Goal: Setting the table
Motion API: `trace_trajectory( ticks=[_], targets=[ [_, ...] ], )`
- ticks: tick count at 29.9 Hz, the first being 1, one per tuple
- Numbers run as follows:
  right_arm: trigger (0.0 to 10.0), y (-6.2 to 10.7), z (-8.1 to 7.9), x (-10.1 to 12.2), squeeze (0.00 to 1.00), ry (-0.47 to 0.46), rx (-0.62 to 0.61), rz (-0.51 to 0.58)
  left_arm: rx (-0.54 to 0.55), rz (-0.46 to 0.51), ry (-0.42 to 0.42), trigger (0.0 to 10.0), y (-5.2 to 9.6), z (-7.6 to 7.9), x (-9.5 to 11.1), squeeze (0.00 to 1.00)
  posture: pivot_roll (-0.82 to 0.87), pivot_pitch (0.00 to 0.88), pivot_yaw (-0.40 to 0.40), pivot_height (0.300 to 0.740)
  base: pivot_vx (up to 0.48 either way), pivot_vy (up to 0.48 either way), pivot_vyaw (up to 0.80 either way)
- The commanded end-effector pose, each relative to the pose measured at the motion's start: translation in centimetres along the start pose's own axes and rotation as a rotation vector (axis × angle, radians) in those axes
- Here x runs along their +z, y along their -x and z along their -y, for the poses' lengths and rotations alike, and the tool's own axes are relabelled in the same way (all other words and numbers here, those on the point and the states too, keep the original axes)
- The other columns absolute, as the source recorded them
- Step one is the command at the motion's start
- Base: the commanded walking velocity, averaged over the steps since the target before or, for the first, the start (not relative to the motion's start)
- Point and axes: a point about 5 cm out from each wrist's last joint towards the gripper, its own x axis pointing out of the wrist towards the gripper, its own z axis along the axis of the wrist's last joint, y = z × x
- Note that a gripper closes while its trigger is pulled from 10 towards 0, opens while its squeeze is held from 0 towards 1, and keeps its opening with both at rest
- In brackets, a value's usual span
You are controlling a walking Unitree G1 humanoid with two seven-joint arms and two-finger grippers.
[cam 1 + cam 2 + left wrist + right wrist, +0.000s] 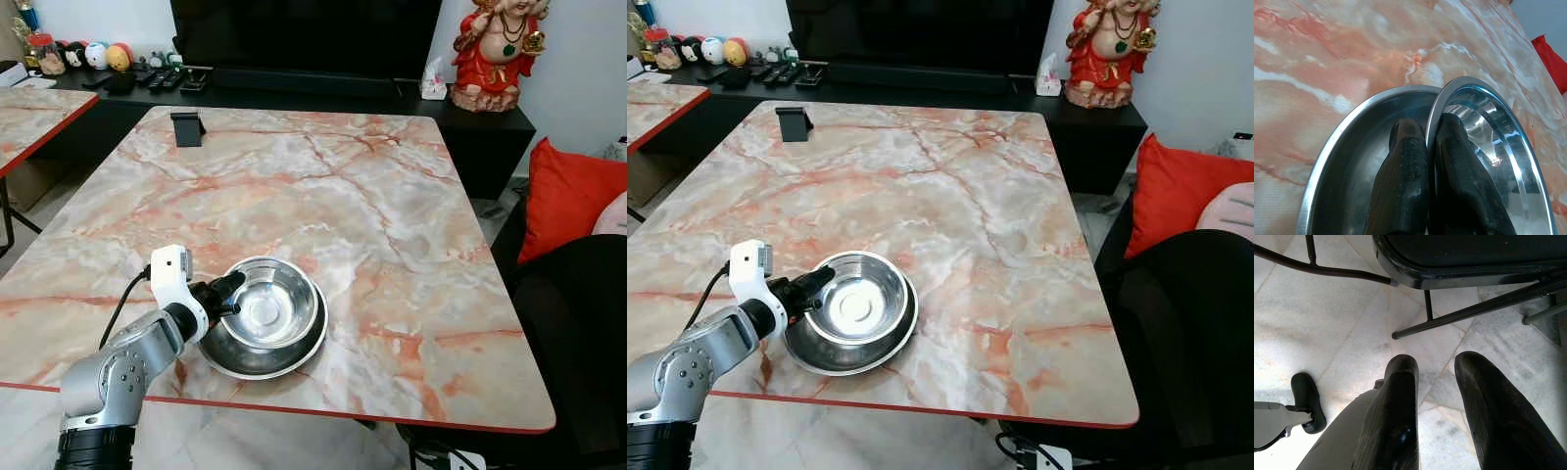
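Two steel bowls sit nested near the front left of the marble table (372, 206). The smaller upper bowl (276, 304) lies tilted inside the wider lower bowl (284, 357). My left gripper (227, 294) is shut on the left rim of the upper bowl; in the left wrist view one finger (1405, 166) lies outside that rim and the other inside the upper bowl (1498, 147), above the lower bowl (1361, 137). My right gripper (1435, 377) hangs open over the floor with nothing between its fingers.
A small black stand (186, 127) sits at the table's far left. A black chair (578, 333) with a red cushion (568, 191) stands to the right. A second marble table (34, 117) is at the left. A dark TV bench with a red figurine (495, 49) runs behind.
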Motion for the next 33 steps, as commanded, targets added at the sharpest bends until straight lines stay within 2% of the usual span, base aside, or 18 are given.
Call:
trace_trajectory(
  ticks=[1,4,5,16,18,19,33],
  targets=[
    [10.0,-0.01,0.23,0.00,0.00,0.007,-0.004,-0.005,0.009,-0.011,-0.019,10.0,-0.27,0.08,-0.15,0.21,0.06,0.000,-0.027,0.740,0.000,0.000,0.00],
    [10.0,-0.01,0.23,0.00,0.00,0.005,-0.004,-0.005,0.008,-0.010,-0.019,10.0,-0.29,0.05,-0.15,0.21,0.06,0.000,-0.027,0.740,0.000,0.000,0.00],
    [10.0,-0.01,0.23,0.00,0.00,0.006,-0.004,-0.005,0.009,-0.010,-0.020,10.0,-0.29,0.03,-0.16,0.34,0.06,0.000,-0.027,0.740,0.000,0.000,0.00],
    [10.0,0.00,0.24,-0.02,0.00,0.007,-0.003,-0.006,0.010,-0.010,-0.040,10.0,-0.28,-0.09,-0.05,0.38,0.06,0.000,-0.028,0.740,0.000,0.000,0.00],
    [10.0,0.00,0.25,-0.03,0.00,0.008,-0.003,-0.006,0.008,-0.011,-0.041,10.0,-0.28,-0.05,-0.12,0.49,0.06,0.000,-0.029,0.740,0.000,0.000,0.00],
    [10.0,0.00,0.25,-0.04,0.00,0.008,-0.003,-0.006,0.008,-0.012,-0.042,10.0,-0.29,-0.04,-0.15,0.51,0.06,0.000,-0.029,0.740,0.000,0.000,0.00],
    [10.0,0.00,0.23,-0.02,0.00,0.007,-0.002,-0.006,0.016,-0.011,-0.075,10.0,-0.32,-0.12,-0.04,0.47,0.06,0.000,-0.029,0.740,0.000,0.000,0.00]
  ],
)
